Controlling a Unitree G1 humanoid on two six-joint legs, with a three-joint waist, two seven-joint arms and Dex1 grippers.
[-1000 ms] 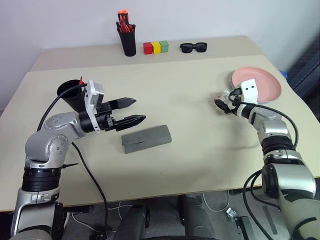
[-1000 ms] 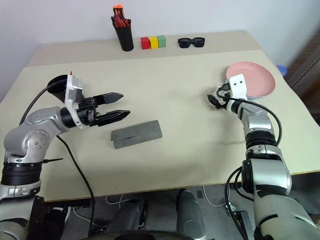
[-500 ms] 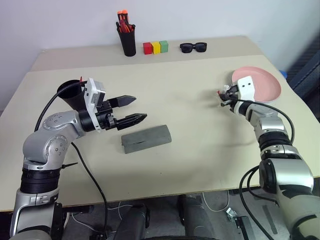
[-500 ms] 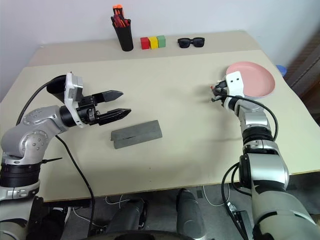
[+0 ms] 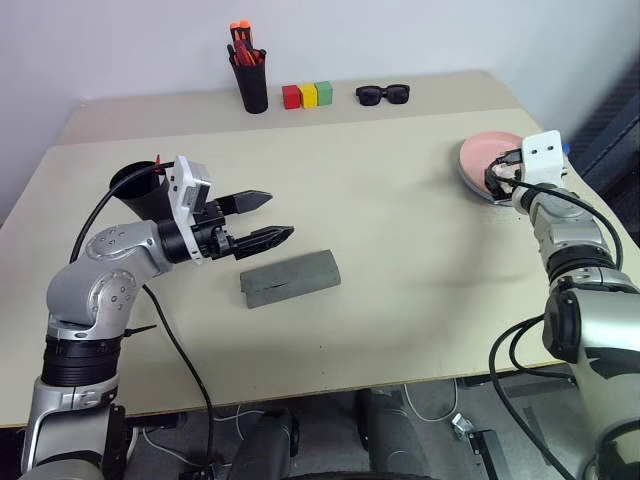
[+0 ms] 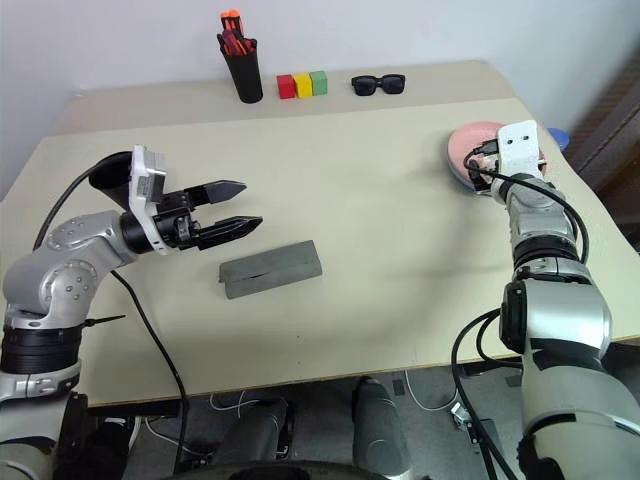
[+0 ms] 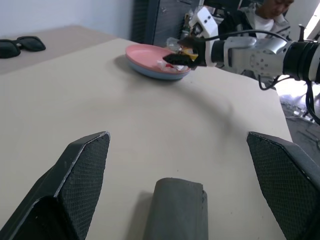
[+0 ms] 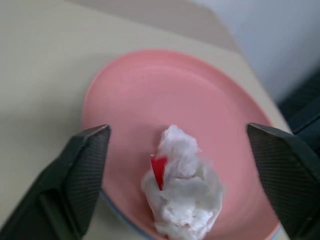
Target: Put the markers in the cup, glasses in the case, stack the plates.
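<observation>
Landmark is the grey rectangular felt glasses case [image 5: 290, 279], lying closed, flat on the beige tabletop [image 5: 380, 210] near its middle. The left gripper [image 5: 262, 220] hovers just left of the case and above table level, its two black fingers spread wide with nothing between them, pointing toward the case; in the left wrist view the end of the case [image 7: 176, 210] sits between and ahead of those fingers [image 7: 80, 170], not touched. The wide black tapered plastic cup [image 5: 138, 186] stands left of the case and farther back, behind the left wrist, with a red tip poking above its rim (can't tell whether that's the marker). Well right of the case, at the table's right edge, the round pink plastic plate [image 5: 482, 158] sits stacked on the light blue plate [image 7: 150, 71], of which a thin blue rim shows underneath. The right gripper [image 8: 180, 150] is over the pink plate's near side, fingers released and wide apart, gripping nothing; a crumpled white wad with a small red bit [image 8: 182, 192] lies on the pink plate between and ahead of them (material unclear, maybe tissue). Along the table's far edge, behind the case: a tall narrow black pen holder [image 5: 251, 88] with orange-capped red pens, then red, yellow and green blocks [image 5: 306, 95] in a row, then chunky black sunglasses [image 5: 382, 94]. A person [image 7: 267, 10] is partly visible beyond the table in the left wrist view.
</observation>
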